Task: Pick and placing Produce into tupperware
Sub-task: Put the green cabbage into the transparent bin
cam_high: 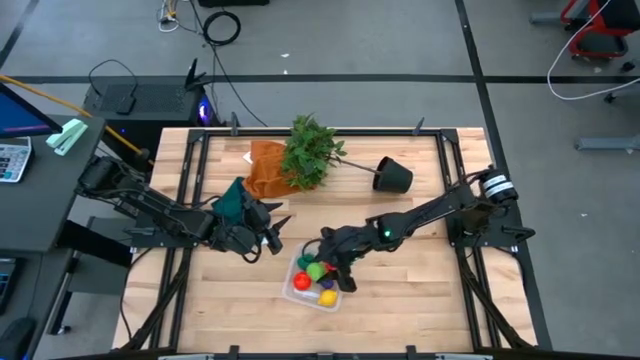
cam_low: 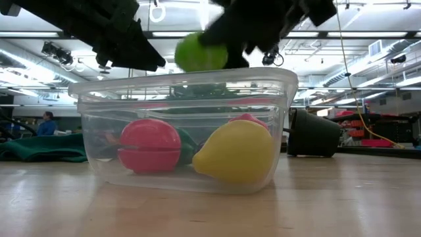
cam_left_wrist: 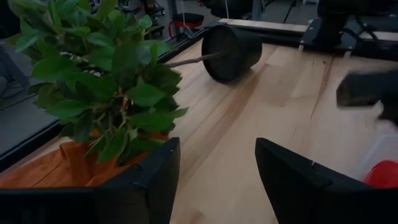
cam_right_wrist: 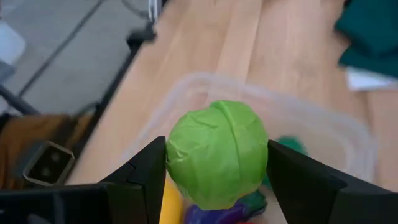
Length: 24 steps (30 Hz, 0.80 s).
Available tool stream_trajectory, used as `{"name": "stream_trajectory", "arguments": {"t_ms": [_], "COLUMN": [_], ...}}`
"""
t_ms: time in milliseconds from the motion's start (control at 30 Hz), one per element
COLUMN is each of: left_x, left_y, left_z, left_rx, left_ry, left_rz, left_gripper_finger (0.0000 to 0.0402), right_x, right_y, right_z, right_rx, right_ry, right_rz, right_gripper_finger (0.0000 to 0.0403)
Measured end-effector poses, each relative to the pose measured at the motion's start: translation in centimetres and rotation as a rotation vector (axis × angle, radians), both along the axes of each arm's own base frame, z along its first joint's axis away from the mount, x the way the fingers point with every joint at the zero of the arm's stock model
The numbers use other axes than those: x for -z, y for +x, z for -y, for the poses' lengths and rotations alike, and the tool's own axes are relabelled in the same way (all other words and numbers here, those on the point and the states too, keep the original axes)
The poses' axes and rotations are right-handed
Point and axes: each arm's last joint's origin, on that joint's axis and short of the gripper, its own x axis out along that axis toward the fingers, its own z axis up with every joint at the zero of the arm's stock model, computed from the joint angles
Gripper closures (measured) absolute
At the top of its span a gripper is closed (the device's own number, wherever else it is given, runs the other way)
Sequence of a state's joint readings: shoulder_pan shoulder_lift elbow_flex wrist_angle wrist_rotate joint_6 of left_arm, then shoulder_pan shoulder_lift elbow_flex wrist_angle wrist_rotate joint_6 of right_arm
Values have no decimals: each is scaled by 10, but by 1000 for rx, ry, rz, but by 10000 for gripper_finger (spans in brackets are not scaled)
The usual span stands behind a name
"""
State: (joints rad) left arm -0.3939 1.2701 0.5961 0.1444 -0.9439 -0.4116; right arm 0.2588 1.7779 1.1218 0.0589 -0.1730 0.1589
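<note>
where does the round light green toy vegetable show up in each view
High view: the round light green toy vegetable is under the right gripper, over the tub.
Low view: top centre, above the tub's rim.
Left wrist view: not in it.
Right wrist view: centre, held between the gripper's fingers.
Shared landmark: the clear rectangular plastic tub.

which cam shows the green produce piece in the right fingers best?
Right wrist view: the green ball is at the centre of the frame, clamped between the right gripper fingers above the tupperware. Low view shows it blurred above the rim; high view only a speck; left wrist view doesn't show it.
</note>
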Motion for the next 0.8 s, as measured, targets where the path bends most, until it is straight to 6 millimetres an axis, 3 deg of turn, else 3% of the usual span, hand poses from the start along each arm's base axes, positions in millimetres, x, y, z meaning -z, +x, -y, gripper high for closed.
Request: {"name": "stream_trajectory", "arguments": {"t_ms": [333, 567, 800], "left_x": [2, 2, 2], "left_y": [0, 2, -3], "left_z": [1, 13, 36], "left_rx": [50, 319, 683], "left_ry": [-41, -132, -247], "left_rz": [-21, -61, -119], "left_gripper_finger": [186, 184, 208], "right_x": [25, 21, 18], "right_y": [20, 19, 17], "right_z": [-9, -11, -9], "right_rx": [-72, -70, -65], "right_ry": [84, 72, 49], "right_rz": [-107, -106, -107], "right_gripper_finger": [202, 202, 202]}}
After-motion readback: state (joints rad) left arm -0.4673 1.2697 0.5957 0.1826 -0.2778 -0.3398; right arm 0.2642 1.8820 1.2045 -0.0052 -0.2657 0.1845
